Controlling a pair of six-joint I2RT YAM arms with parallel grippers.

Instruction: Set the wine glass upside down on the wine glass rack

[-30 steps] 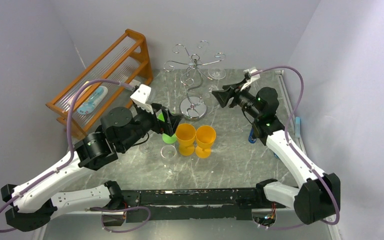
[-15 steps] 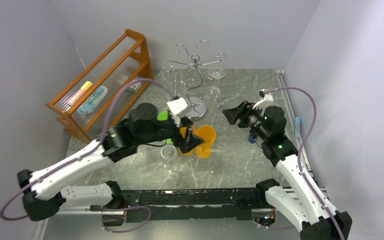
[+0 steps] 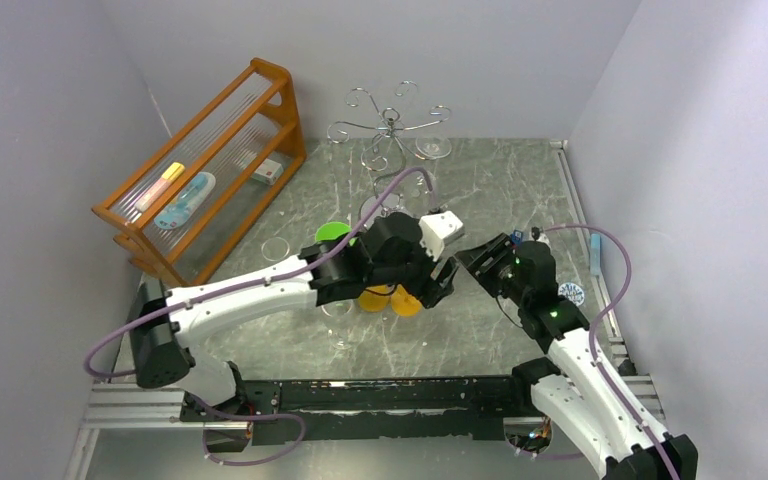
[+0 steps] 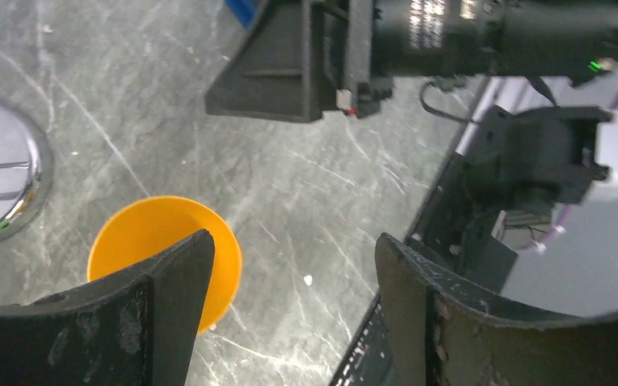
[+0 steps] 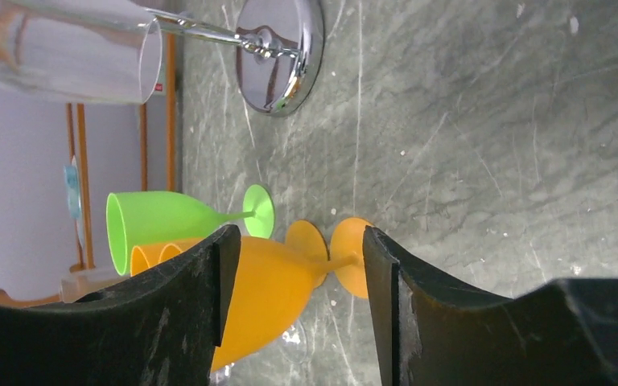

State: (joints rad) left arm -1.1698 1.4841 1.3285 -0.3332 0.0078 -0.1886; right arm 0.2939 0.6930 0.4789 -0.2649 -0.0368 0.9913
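Left gripper [image 4: 290, 251] fingers are found spread, empty, above an orange wine glass [image 4: 149, 237]. Right gripper [image 5: 299, 241] fingers are found spread, empty, near the same glass.

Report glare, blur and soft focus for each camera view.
Top external: even soft light, sharp, though the thin wires of the wine glass rack fade against the pale wall. Left wrist: the rack base glares bright at the left edge. Right wrist: the orange glasses are crisp, the clear glass upper left soft.
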